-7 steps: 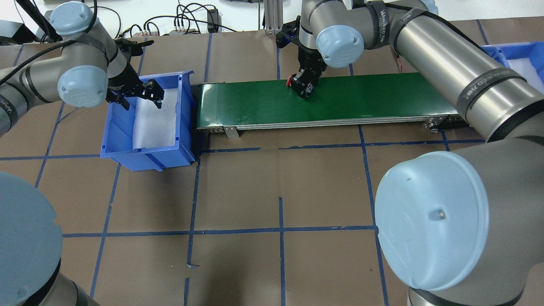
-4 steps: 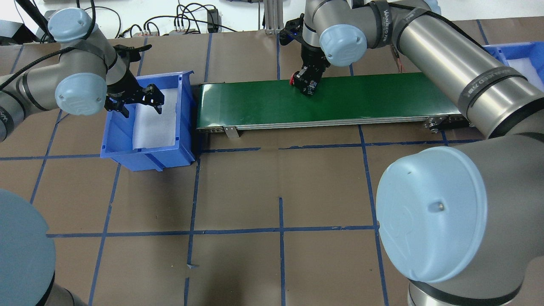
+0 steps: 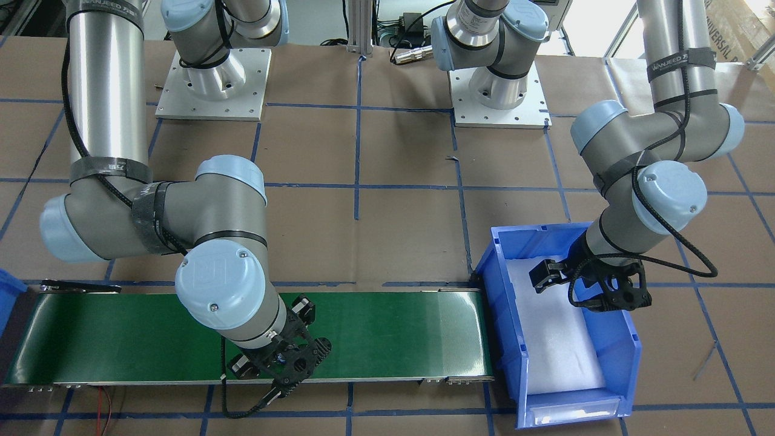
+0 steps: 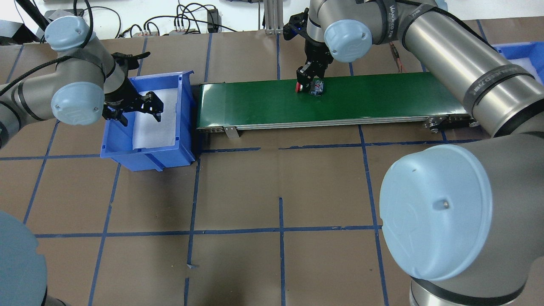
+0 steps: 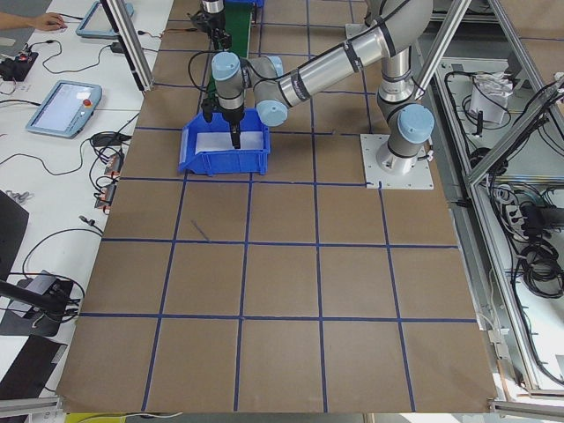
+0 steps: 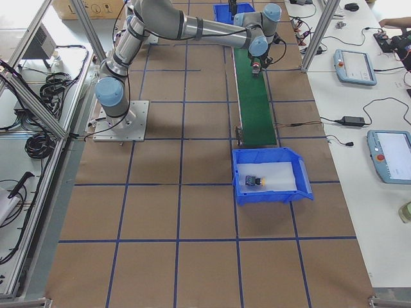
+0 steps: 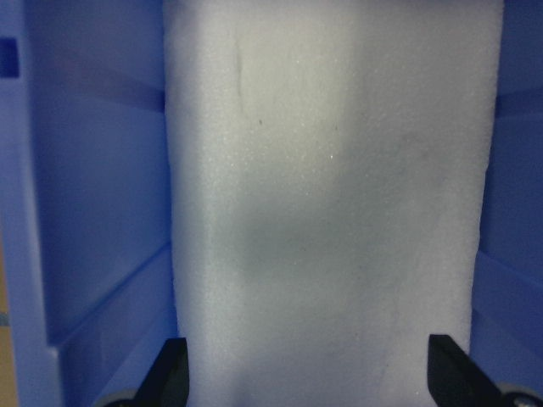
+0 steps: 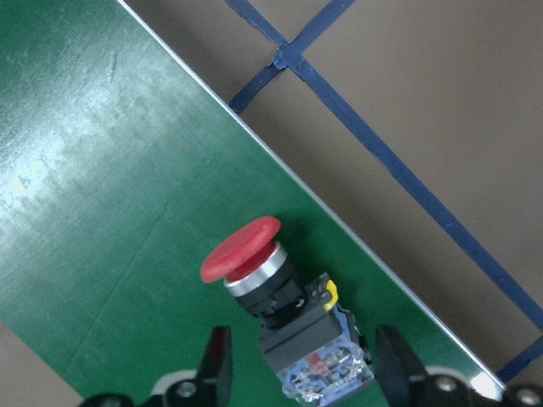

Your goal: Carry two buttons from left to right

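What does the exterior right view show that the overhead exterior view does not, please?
Only exterior right: a yellow-capped black push-button lying on white foam in the near blue plastic bin. Only overhead shows plainly: the open left gripper above the other blue bin, and the red-capped push-button on the green conveyor belt below the right gripper. Both: that belt and the right arm reaching over it.

Brown-papered table top (image 5: 282,282), gridded with blue tape (image 5: 243,282), fills the left-end view; a white bench (image 5: 35,203) runs along 9 o'clock, bearing tablets (image 5: 60,107) and loose cables (image 5: 107,169); an aluminium frame post (image 5: 130,44) stands at 11 o'clock; lighting even.
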You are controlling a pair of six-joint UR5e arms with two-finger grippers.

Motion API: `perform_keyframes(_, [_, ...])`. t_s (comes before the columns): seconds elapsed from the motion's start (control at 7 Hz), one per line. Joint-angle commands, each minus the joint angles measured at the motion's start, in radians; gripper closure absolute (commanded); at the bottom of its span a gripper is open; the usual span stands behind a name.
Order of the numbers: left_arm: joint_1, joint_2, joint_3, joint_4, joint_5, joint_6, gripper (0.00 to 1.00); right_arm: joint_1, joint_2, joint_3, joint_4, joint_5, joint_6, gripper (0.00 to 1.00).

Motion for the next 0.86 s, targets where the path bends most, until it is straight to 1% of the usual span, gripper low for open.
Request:
perform_keyframes(0.0, [0.036,0.005,-0.012,0.001,-0.008,0.014,0.01,-0.021,0.000,0.004,0.009,0.000,-0.019,0.34])
perform_keyframes(0.29, [0.051,0.005,-0.012,0.001,-0.014,0.015,0.01,-0.028,0.001,0.017,0.011,-0.001,-0.082,0.34])
perform_keyframes(0.57, [0.051,0.005,-0.009,0.002,-0.014,0.014,0.00,-0.028,0.006,0.019,0.009,-0.003,-0.097,0.34])
perform_keyframes(0.71, [0.039,0.005,0.012,0.002,-0.013,0.012,0.00,-0.030,0.006,0.022,0.011,-0.011,-0.114,0.34])
